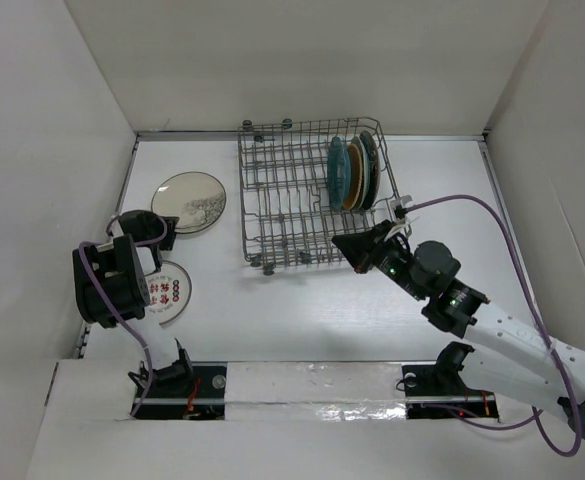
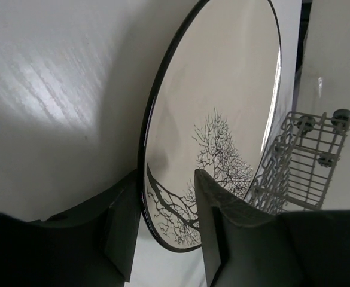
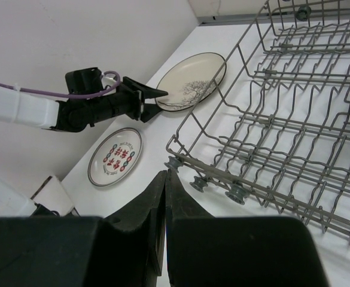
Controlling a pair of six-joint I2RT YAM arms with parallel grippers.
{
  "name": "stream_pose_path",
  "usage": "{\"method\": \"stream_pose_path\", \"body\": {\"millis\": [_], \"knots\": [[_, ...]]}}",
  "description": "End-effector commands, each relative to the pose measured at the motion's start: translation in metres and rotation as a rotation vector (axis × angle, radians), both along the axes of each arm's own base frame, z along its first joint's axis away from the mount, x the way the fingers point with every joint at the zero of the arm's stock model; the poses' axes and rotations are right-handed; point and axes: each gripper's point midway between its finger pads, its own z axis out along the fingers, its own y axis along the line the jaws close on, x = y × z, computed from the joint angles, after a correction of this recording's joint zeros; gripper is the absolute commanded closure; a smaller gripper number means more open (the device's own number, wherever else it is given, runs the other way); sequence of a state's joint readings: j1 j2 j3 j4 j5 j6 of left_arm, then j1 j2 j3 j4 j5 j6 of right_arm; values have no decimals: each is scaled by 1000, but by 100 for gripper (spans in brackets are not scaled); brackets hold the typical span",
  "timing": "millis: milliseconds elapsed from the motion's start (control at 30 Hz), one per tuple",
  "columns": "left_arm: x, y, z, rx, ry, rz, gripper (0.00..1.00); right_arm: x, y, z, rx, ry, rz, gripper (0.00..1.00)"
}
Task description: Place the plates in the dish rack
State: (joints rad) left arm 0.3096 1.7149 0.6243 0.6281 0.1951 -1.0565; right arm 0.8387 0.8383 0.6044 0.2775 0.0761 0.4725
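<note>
Straddling the tree plate [image 2: 222,89] rim, left gripper [image 2: 167,179] gapes — right gripper [image 3: 166,174] closed

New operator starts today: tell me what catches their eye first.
The dish rack dominates the centre, with several plates standing on edge at its right end. To its left, the left gripper straddles the rim of the cream tree plate. The right gripper hangs shut by the rack's near corner.
</note>
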Motion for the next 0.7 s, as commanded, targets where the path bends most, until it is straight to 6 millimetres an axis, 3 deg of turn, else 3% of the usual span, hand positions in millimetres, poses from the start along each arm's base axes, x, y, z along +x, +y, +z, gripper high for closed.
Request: {"method": "stream_pose_path", "body": {"millis": [0,133,167,233,333,367,433,467,533,567,633,667], "knots": [[12,-2,2,-32,-38,-13,63,0,-4,16,46,-40,-22,94],[15,-5,-1,-53,-77,-21,85,1,-4,15,40,-38,-28,94],[15,-6,1,-59,-93,-18,100,1,-4,15,39,-39,-30,94],[11,-7,6,-74,-138,0,100,3,-5,14,35,-37,-36,94],[6,-8,28,-53,-242,7,100,3,-6,16,29,-42,-41,95],[5,-5,46,-25,-291,20,100,2,-6,16,29,-42,-38,98],[1,-3,62,14,-338,22,100,1,-8,19,35,-49,-37,99],[0,-2,81,36,-390,26,100,0,-8,21,37,-53,-38,99],[-5,-2,92,57,-417,30,100,0,-10,22,34,-56,-43,99],[-7,-3,108,70,-463,25,100,1,-10,23,36,-57,-45,98],[-14,-3,121,79,-511,26,100,0,-7,22,26,-56,-33,95],[-17,-6,137,91,-561,11,100,0,-6,22,24,-55,-25,89]]}}
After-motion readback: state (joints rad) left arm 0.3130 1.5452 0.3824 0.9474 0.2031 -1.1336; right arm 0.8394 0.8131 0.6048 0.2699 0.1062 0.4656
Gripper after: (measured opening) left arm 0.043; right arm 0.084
